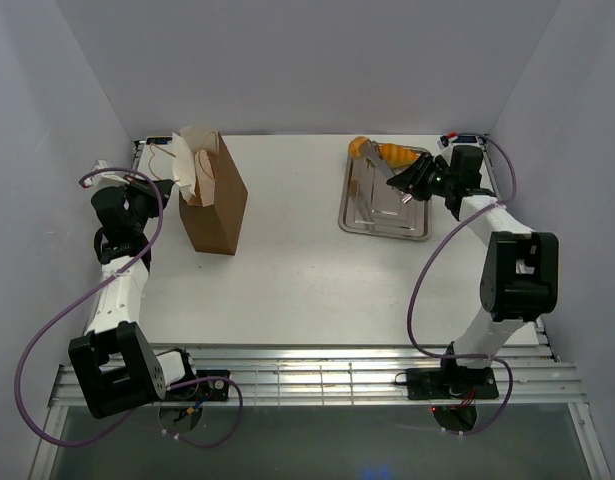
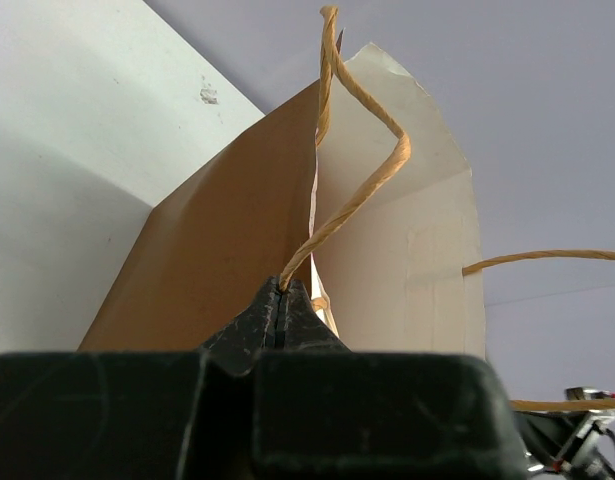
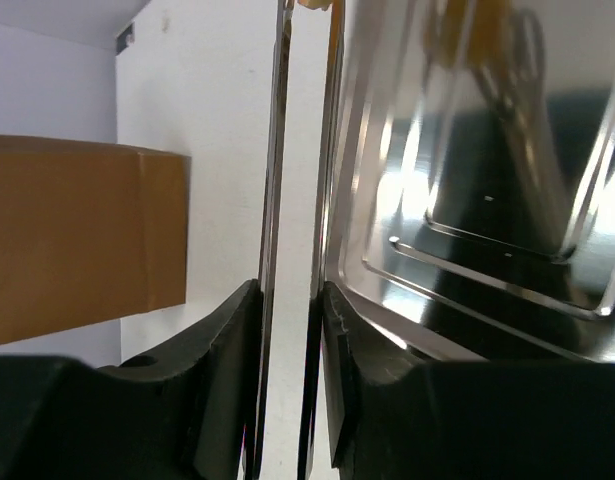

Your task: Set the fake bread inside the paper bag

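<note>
Left gripper (image 2: 280,295) is clamped on the bag's (image 1: 215,200) string handle (image 2: 359,195) by the open top. The bag stands upright at the far left of the table (image 1: 287,280). Right of it lies a steel tray (image 1: 372,215). One piece of bread sits at the tray's far edge, well apart from the bag; whether it is inside the rim, I cannot tell. Right gripper (image 3: 292,300) pinches the 2 arms of the tongs (image 3: 275,150), which hold another piece of bread at their tips.
</note>
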You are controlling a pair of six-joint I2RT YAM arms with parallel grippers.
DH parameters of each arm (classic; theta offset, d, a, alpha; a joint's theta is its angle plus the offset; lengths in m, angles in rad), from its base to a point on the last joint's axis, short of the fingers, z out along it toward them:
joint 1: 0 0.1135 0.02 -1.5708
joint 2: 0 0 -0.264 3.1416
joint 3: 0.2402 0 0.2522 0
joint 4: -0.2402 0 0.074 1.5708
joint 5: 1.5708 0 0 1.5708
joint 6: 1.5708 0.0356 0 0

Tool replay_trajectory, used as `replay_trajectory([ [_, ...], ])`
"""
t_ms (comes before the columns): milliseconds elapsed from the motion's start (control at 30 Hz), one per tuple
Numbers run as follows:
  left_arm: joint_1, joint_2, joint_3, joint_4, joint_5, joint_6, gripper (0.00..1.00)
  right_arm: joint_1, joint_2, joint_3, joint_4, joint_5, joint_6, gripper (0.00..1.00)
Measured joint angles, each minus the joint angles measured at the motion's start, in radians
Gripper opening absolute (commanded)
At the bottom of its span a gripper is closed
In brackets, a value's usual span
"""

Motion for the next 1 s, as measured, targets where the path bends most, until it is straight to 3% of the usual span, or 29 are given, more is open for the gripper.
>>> replay_trajectory([
  [200, 0.0, -0.001, 0.0, -0.001, -0.001, 0.002, 0.0, 0.108, -0.228, 0.022, -0.031, -0.005, -0.031, 0.18],
  [467, 0.0, -0.002, 0.0, -0.01, -0.005, 0.008, 0.0, 0.388, -0.401, 0.225, -0.082, 0.002, -0.093, 0.18],
  [667, 0.0, -0.004, 0.0, -0.017, -0.005, 0.008, 0.0, 0.629, -0.415, 0.366, -0.132, 0.01, -0.176, 0.18],
  [1000, 0.0, -0.011, 0.0, -0.026, -0.005, 0.008, 0.0, 0.791, -0.282, 0.425, -0.249, 0.123, -0.264, 0.22],
])
